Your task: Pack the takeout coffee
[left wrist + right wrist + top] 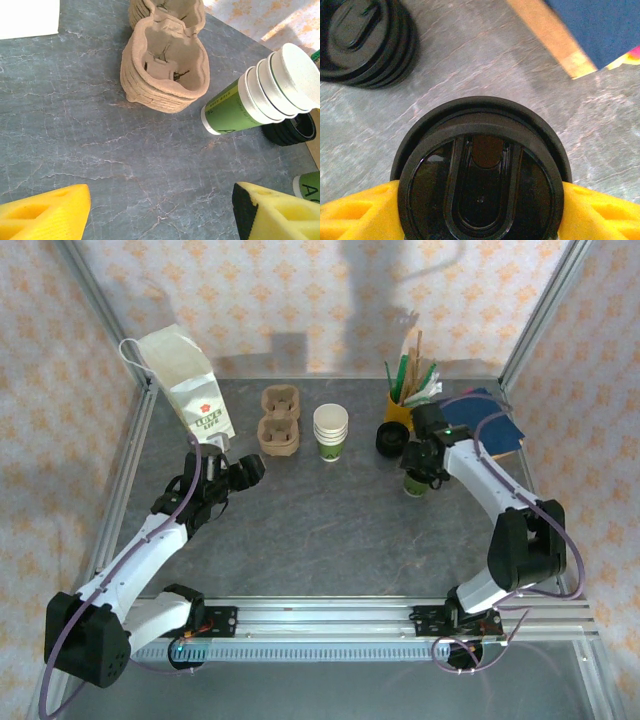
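At three o'clock on the worktop (320, 530), right fingers (350, 210) are gripping the takeout coffee (480, 170), left fingers (45, 210) are hanging open; lifting it level toward the ten-o'clock carrier (280, 422) is looking safest.

We see bright, even light over the stack of white-and-green paper cups (331, 432), with soft grey shadows on the patterned wall (300, 300) behind it. Right of that stack, a glossy round black plastic lid (480, 175) shows faint glare.
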`<state>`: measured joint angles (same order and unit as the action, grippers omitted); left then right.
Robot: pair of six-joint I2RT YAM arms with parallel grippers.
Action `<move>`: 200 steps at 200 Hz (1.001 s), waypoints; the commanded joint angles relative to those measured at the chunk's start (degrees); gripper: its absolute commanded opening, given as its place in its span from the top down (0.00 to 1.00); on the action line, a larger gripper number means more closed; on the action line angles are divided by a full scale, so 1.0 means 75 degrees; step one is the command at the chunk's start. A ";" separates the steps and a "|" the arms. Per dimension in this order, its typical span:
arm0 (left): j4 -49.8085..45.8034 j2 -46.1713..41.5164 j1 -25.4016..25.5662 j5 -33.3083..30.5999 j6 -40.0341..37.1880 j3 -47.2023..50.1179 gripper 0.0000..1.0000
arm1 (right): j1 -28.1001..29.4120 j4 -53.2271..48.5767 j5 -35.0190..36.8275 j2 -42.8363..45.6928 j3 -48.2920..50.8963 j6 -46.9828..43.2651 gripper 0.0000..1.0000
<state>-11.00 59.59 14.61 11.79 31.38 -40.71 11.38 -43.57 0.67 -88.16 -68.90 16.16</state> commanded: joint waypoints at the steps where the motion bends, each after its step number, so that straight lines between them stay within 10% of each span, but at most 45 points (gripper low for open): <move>1: -0.0149 -0.0131 -0.0040 -0.0176 -0.0119 -0.0180 0.23 | -0.0430 -0.0263 0.0507 -0.0058 0.0192 -0.0275 0.29; 200: -0.0209 -0.0207 -0.0039 -0.0177 -0.0070 -0.0219 0.23 | -0.1294 -0.0410 0.0385 -0.0113 -0.0572 -0.0396 0.13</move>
<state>-11.25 59.57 14.61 11.51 31.40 -40.75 2.04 -43.31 1.76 -89.32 -70.48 13.63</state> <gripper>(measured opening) 0.767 0.870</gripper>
